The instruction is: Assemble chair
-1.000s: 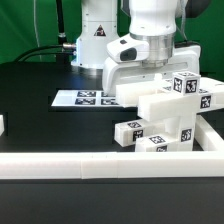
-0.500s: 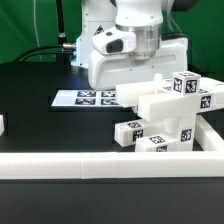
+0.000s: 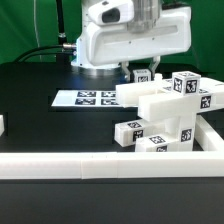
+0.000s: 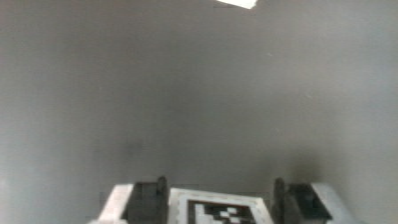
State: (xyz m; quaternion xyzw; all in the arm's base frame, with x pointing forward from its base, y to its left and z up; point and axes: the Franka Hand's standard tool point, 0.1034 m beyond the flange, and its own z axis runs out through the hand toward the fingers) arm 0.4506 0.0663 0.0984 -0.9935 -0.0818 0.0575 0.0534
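The partly built chair [image 3: 168, 112] is a cluster of white blocky pieces with black-and-white tags, at the exterior view's right. My gripper [image 3: 141, 70] hangs just behind its flat top panel, shut on a small white tagged chair piece [image 3: 144, 74]. In the wrist view the two dark fingers [image 4: 153, 196] stand on either side of that tagged piece [image 4: 221, 210], with grey table beyond; my gripper [image 4: 217, 192] is shut on it. The piece shows below the big white hand in the exterior view.
The marker board [image 3: 88, 98] lies flat behind the chair. A long low white border rail [image 3: 90, 166] runs along the front, turning up the right side. Another white piece [image 3: 2, 125] shows at the left edge. A white scrap [image 4: 237, 3] shows far off in the wrist view.
The hand has risen to about the height of the chair's top and shifted toward the exterior view's left, carrying the small tagged piece up with it. The chair cluster has not moved.
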